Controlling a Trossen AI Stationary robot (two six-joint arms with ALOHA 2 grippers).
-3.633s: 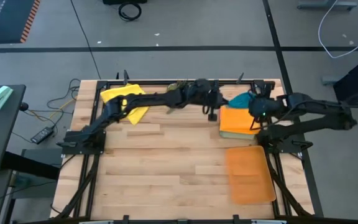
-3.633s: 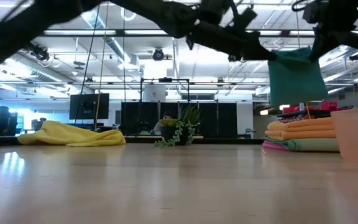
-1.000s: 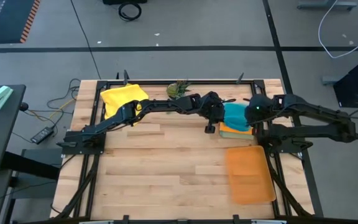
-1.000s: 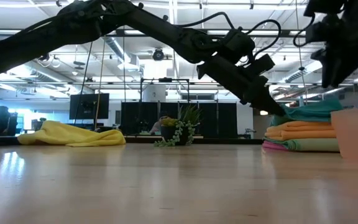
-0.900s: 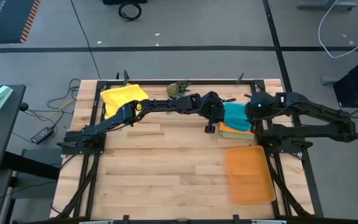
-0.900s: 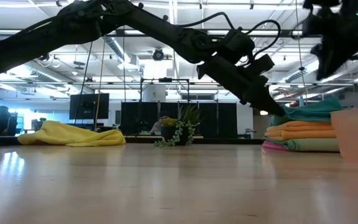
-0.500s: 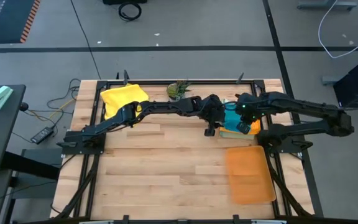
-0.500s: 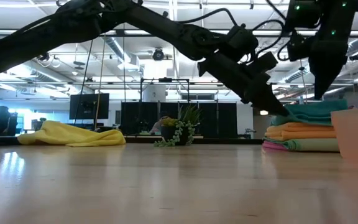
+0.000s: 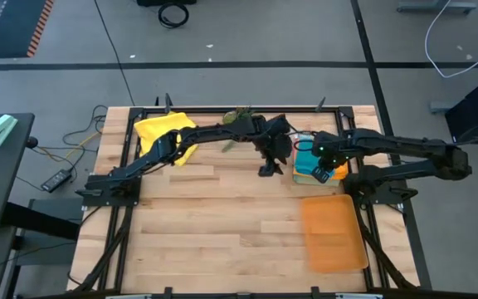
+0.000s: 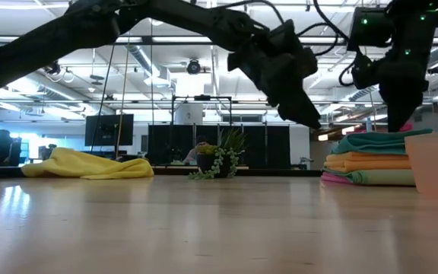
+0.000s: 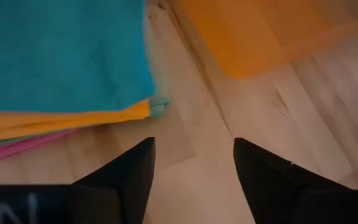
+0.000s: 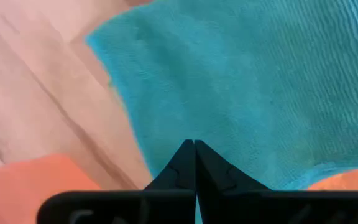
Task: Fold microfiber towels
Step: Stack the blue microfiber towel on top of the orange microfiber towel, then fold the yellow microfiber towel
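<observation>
- My right gripper [image 12: 194, 149] is clenched on the edge of the teal towel [image 12: 241, 87] that tops the folded stack [image 10: 367, 160].
- My left gripper [image 11: 191, 163] is released, fingers spread and holding nothing, hovering over bare table [image 9: 222, 216] just beside the stack's edge.
- Step in hand, as I judge it: settle the teal towel flat on the stack with my right tips. To do it well: press down lightly and sweep toward the far edge, don't snag the pile, keep the corners square with the orange layer below.
- Risk, I'd guess: pushing sideways would slide the whole stack.
- Left arm should stay clear of the stack, then go for the next cloth.
- Counts: one stack, with teal, orange, pale green and pink layers showing at its edge; exact layer count I cannot tell.
- One loose yellow towel [image 9: 166, 133] crumpled, well apart from my left gripper at the far corner, not yet folded.
- One translucent orange bin [image 9: 333, 231] near the stack, one small plant [image 10: 220, 161] at the table's back edge.
</observation>
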